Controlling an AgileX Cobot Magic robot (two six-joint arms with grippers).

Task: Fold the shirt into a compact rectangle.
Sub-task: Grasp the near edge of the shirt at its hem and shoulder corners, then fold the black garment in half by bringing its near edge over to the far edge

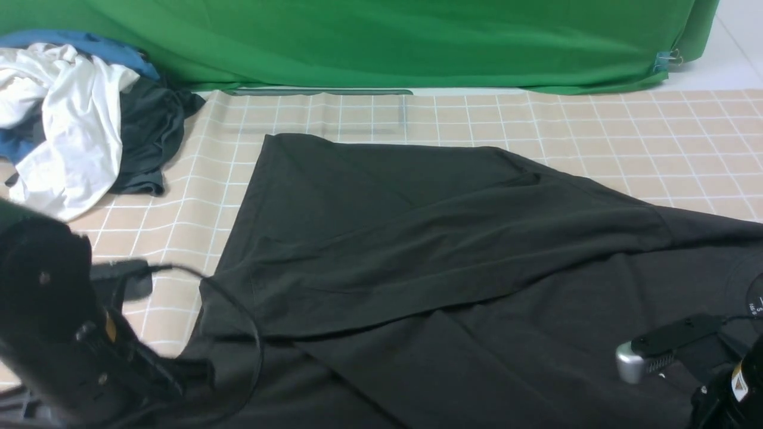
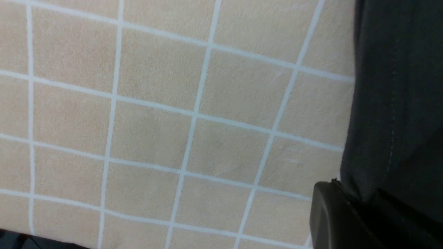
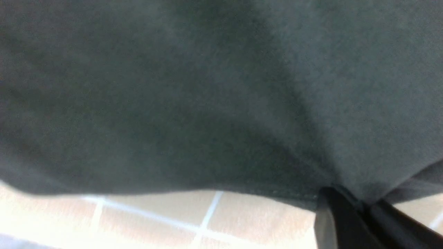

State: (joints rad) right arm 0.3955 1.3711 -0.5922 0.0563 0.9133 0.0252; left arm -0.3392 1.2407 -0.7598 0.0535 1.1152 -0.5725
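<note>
Front view: the shirt [image 1: 453,238] lies spread across the gridded tabletop [image 1: 596,119], with 1 side already folded over the body. It looks like soft, limp, light cotton that will sag and crease, so hems and corners seem the best places to pinch. The left hand [image 2: 361,205] is clamped on its side hem, and the right hand [image 3: 365,205] is closed on a stitched edge. The neck label [image 1: 757,301] carries small print, perhaps an "S", otherwise unreadable.
</note>
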